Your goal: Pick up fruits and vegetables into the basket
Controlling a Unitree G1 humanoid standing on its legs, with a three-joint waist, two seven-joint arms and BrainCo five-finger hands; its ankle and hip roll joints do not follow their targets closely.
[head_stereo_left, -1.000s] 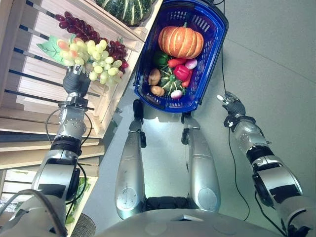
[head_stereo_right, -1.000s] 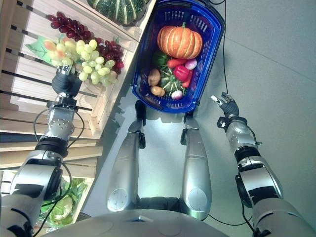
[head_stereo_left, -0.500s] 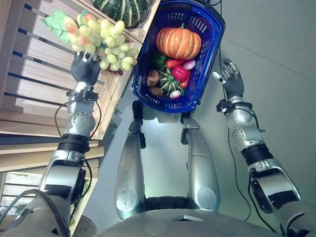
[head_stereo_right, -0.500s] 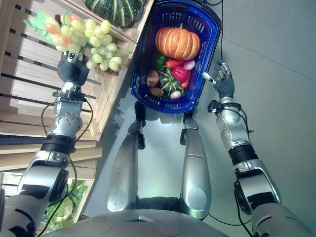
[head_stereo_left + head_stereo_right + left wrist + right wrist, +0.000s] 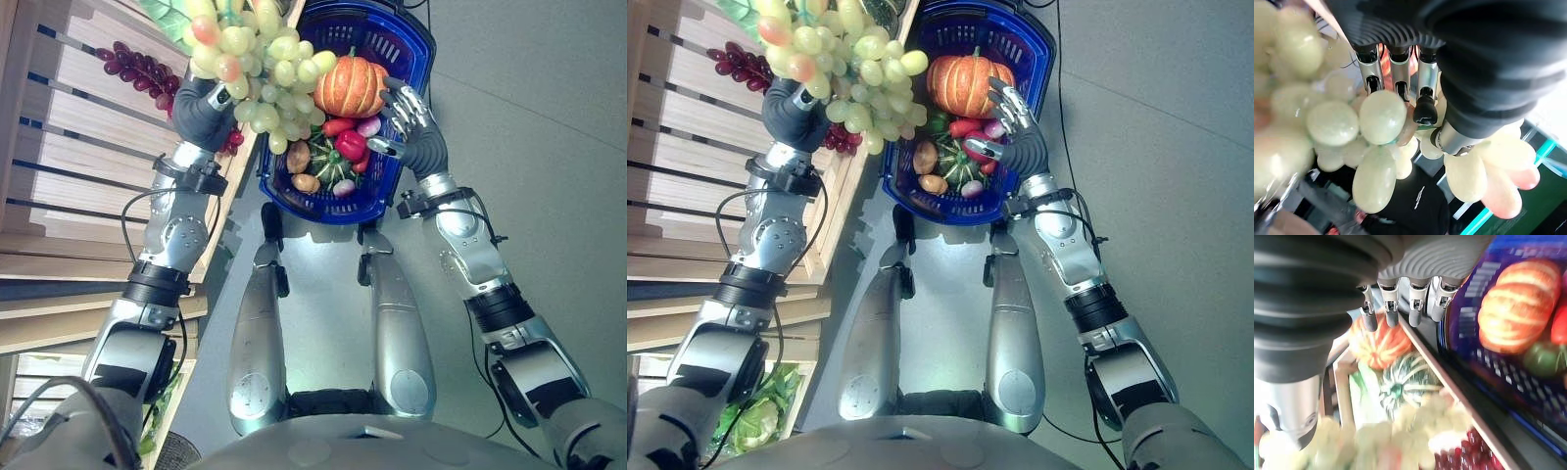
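Observation:
My left hand (image 5: 200, 106) is shut on a bunch of green grapes (image 5: 260, 61) with a leaf, held up over the left rim of the blue basket (image 5: 329, 210). In the left wrist view its fingers (image 5: 1396, 68) curl round the grapes (image 5: 1382, 116). The basket holds an orange pumpkin (image 5: 351, 86), a red pepper (image 5: 349, 144), a striped green squash (image 5: 329, 168), a potato (image 5: 299, 157) and a radish (image 5: 368, 125). My right hand (image 5: 417, 135) is open at the basket's right rim, fingers (image 5: 1415, 303) straight beside the pumpkin (image 5: 1518, 303).
Wooden slatted shelves (image 5: 88, 157) stand at the left, close to the basket's left side. Purple grapes (image 5: 137, 67) lie on a shelf. A lower crate holds leafy greens (image 5: 749, 416). An orange squash (image 5: 1378, 340) and a striped green squash (image 5: 1405, 384) sit on the shelf. Grey floor lies to the right.
My left hand has lifted the green grapes off the shelf and swung them right, up to the basket. My right hand has risen from the right side to the basket's rim.

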